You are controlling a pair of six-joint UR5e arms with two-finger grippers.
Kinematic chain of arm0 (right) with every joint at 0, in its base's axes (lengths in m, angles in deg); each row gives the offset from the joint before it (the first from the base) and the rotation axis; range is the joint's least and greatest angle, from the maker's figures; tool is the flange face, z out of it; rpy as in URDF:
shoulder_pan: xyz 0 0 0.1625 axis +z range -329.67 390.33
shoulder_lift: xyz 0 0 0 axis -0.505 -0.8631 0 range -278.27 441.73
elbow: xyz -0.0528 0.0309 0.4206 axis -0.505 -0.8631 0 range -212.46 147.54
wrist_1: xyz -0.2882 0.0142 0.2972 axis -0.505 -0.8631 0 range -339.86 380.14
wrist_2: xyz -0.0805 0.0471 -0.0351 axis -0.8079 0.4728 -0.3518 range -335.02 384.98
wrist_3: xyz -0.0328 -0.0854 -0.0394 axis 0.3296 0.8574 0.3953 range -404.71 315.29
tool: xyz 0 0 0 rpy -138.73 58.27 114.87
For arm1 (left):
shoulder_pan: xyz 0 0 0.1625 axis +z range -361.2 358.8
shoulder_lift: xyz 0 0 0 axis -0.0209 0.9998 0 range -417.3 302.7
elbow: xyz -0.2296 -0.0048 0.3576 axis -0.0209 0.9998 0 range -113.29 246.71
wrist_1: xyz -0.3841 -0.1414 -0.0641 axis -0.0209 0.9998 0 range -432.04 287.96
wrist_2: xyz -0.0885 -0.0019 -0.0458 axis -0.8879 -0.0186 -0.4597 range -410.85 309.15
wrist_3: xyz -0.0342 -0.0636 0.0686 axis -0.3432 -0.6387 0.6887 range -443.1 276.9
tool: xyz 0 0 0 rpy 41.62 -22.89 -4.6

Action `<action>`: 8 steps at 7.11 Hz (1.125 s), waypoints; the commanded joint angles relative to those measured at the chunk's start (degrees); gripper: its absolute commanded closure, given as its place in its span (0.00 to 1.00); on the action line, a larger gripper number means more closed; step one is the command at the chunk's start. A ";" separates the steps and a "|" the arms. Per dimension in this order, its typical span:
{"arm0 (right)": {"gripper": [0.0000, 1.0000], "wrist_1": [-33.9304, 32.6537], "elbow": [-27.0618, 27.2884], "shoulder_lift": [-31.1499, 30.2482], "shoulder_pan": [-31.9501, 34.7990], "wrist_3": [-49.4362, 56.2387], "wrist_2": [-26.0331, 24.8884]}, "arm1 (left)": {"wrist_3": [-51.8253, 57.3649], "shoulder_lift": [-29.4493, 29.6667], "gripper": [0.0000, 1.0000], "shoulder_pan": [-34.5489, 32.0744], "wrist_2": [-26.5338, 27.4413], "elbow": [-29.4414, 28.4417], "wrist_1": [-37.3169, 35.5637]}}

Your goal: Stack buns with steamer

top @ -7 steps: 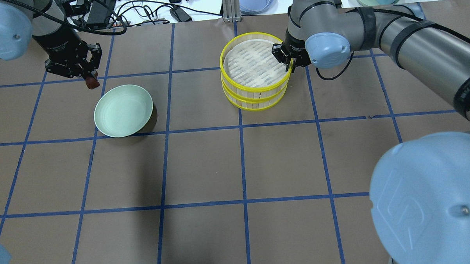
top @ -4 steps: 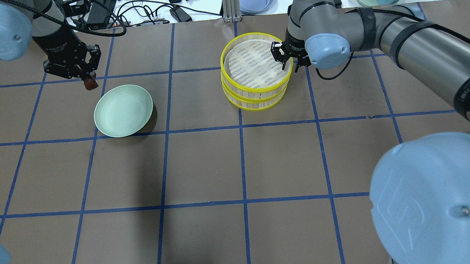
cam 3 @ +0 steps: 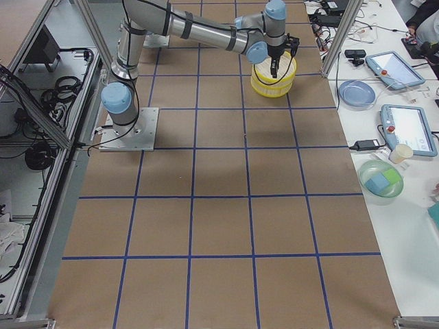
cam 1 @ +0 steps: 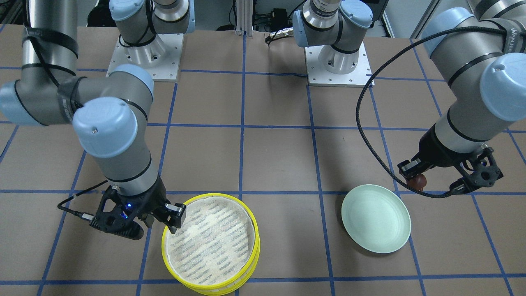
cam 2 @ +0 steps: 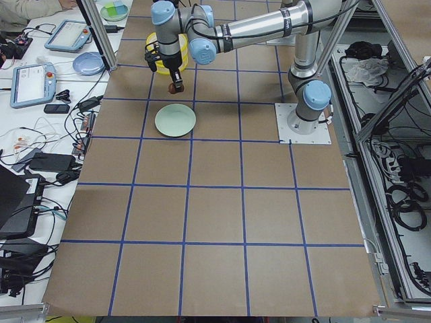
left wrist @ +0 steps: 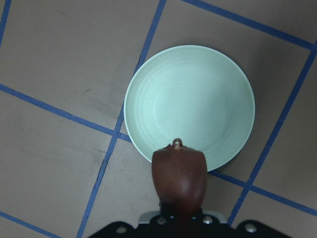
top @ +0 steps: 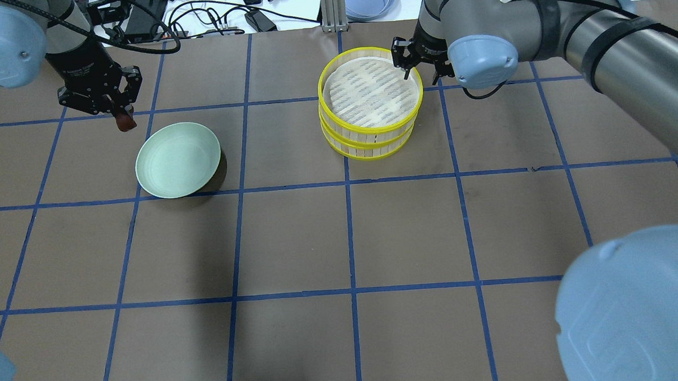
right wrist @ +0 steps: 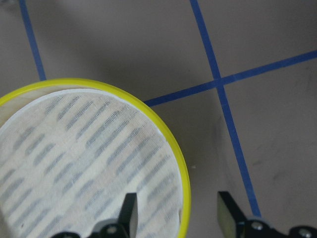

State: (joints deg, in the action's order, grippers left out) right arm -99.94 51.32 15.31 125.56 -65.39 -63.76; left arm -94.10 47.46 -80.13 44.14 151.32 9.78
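Observation:
My left gripper [top: 120, 117] is shut on the dark reddish-brown bun [top: 125, 123] and holds it in the air just beyond the far-left edge of the plate. The bun also shows in the left wrist view [left wrist: 178, 178] and the front view [cam 1: 419, 181]. A yellow two-tier steamer [top: 371, 136] with a white striped cloth liner [top: 366, 93] stands at the far middle. My right gripper [top: 422, 73] is open and empty above the steamer's far-right rim [right wrist: 182, 163], one finger on each side of it. The creamy-white bun is not in view.
A pale green plate [top: 177, 159] sits left of the steamer, empty, also seen from the left wrist [left wrist: 190, 99]. An aluminium post [top: 332, 10], cables and a blue dish [top: 369, 0] lie beyond the mat's far edge.
My right gripper has lifted off the steamer's rim and moved a little farther away. My left gripper has drifted slightly left and away, still holding the brown bun.

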 commanded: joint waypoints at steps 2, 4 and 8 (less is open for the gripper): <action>0.26 24.27 -0.20 -18.59 -0.04 3.36 -2.56 | -7.93 1.58 1.00 -1.57 -9.14 0.11 -6.53; 0.00 28.07 -0.20 -24.62 -0.21 10.71 -7.21 | -19.15 2.11 1.00 -6.30 -15.24 0.47 -14.64; 0.00 27.98 0.94 -23.58 -0.13 13.02 -6.71 | -39.92 8.59 1.00 -16.24 -24.05 0.64 -35.18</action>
State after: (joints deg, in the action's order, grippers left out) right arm -71.51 51.89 -8.75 125.37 -53.55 -70.66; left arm -128.03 53.53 -93.47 21.56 151.95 -19.27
